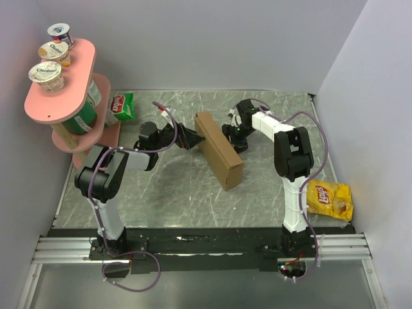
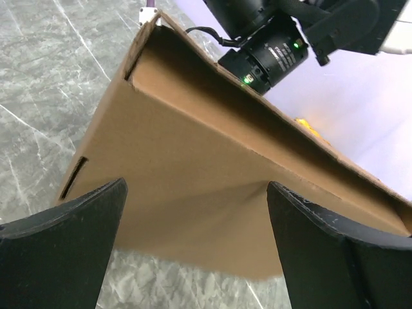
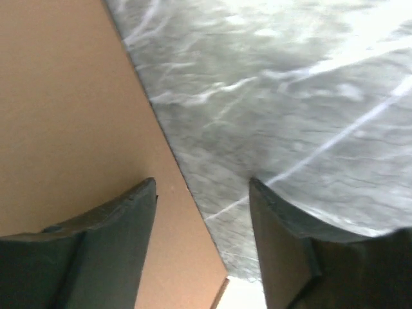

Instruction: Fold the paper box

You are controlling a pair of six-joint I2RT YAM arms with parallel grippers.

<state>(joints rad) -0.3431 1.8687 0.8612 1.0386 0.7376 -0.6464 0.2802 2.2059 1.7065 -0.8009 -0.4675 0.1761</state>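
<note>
The paper box (image 1: 219,149) is a thin brown cardboard box standing on edge in the middle of the table, running from far left to near right. My left gripper (image 1: 192,137) is at its left face. In the left wrist view the gripper (image 2: 196,185) is open and empty, with the box's broad face (image 2: 193,161) filling the space ahead of it. My right gripper (image 1: 235,138) is at the box's right side. In the right wrist view it (image 3: 201,183) is open, and the box's edge (image 3: 71,116) runs between the fingers without being clamped.
A pink three-tier shelf (image 1: 61,90) with yogurt cups (image 1: 46,74) stands at the far left. A green snack bag (image 1: 121,106) lies beside it. A yellow chip bag (image 1: 329,199) lies at the right edge. Walls close in on three sides of the marble table (image 1: 180,193).
</note>
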